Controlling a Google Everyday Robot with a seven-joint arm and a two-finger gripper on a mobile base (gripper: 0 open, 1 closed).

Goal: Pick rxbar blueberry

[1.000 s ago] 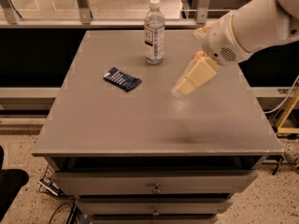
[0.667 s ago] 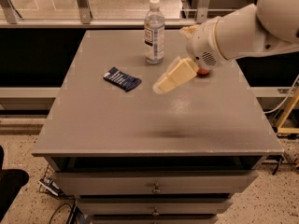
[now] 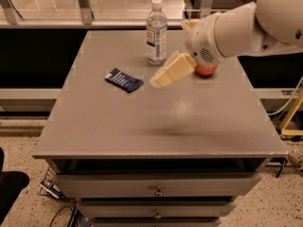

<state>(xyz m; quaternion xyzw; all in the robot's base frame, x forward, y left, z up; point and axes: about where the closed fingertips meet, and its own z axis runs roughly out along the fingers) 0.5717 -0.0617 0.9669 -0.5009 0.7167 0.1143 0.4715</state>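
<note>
The rxbar blueberry (image 3: 123,80) is a small flat dark navy-blue bar with white lettering. It lies on the left middle of the grey table (image 3: 156,126). My gripper (image 3: 158,80) hangs above the table, just right of the bar and apart from it, in front of the clear water bottle (image 3: 155,32). Nothing is held in it. A red apple (image 3: 207,69) shows partly behind my arm (image 3: 241,25).
The water bottle stands upright at the back middle of the table. The apple lies to its right. My white arm comes in from the upper right. Drawers (image 3: 156,189) sit below the table's front edge. A glass rail runs behind the table.
My gripper has moved left across the table, from the right of the middle toward the bar. The bar, bottle and apple have not moved.
</note>
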